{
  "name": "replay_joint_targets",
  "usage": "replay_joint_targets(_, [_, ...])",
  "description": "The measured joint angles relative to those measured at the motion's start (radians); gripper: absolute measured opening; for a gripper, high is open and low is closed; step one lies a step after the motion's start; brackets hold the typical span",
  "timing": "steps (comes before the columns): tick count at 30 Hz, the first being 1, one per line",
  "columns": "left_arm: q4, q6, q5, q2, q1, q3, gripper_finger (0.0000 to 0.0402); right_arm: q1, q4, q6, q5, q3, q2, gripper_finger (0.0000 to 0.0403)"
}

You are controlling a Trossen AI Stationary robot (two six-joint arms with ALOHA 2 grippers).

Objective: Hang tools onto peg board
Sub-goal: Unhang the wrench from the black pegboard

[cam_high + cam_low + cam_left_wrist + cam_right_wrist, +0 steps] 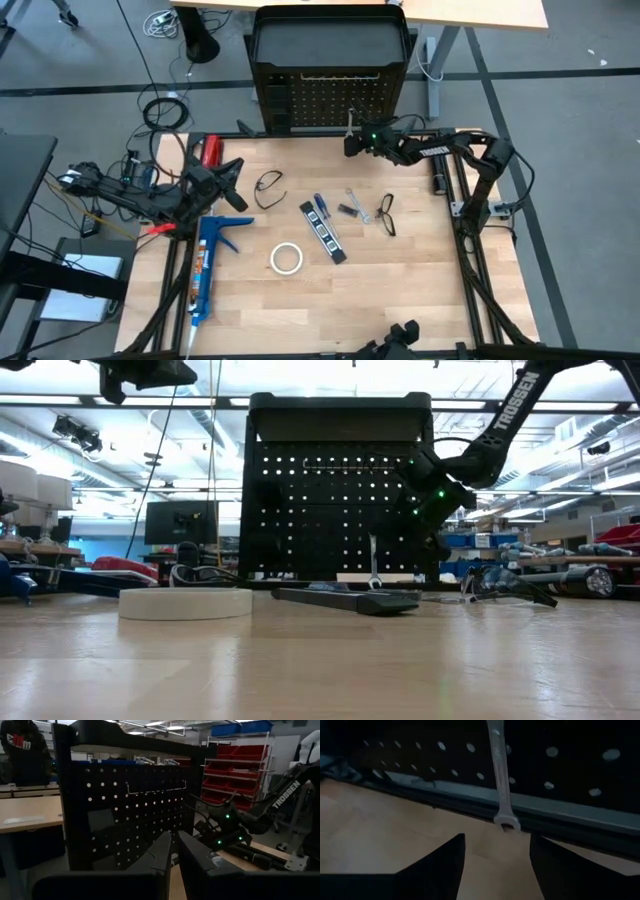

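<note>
A silver wrench (pixel 500 775) hangs upright against the peg board (pixel 330 95), its open end just above the table (pixel 420 290), while the right gripper (pixel 352 143) sits just in front of it with its fingers spread and nothing between them. The left gripper (pixel 236 185) waits nearly closed over the table's left side, near a blue caulking gun (pixel 205 270). Still on the table lie two safety glasses (pixel 268 188), a tape roll (pixel 286 259), a screwdriver (pixel 320 207), a second wrench (pixel 357 206) and a pen-like tool (pixel 322 232).
</note>
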Motion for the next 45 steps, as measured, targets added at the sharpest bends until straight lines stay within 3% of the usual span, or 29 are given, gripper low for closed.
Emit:
replay_joint_targets(6, [0.0, -0.074, 0.0, 0.039, 0.0, 0.0, 0.0037, -0.03, -0.17, -0.025, -0.028, 0.077, 0.0, 0.0219])
replay_joint_targets(14, [0.001, -0.128, 0.0, 0.102, 0.001, 0.0, 0.0037, -0.068, -0.235, -0.052, -0.087, 0.141, 0.014, 0.0215])
replay_joint_targets(26, [0.002, -0.212, 0.019, 0.235, 0.027, 0.0, 0.0037, -0.039, -0.232, -0.082, -0.071, 0.252, 0.152, 0.02])
replay_joint_targets(31, [-0.021, -0.23, 0.019, 0.235, 0.027, 0.0, 0.0037, -0.041, -0.25, -0.045, -0.003, 0.258, 0.158, 0.0198])
replay_joint_targets(45, [-0.037, -0.258, 0.024, 0.267, 0.034, -0.003, 0.0037, -0.04, -0.226, -0.054, -0.003, 0.258, 0.158, 0.0168])
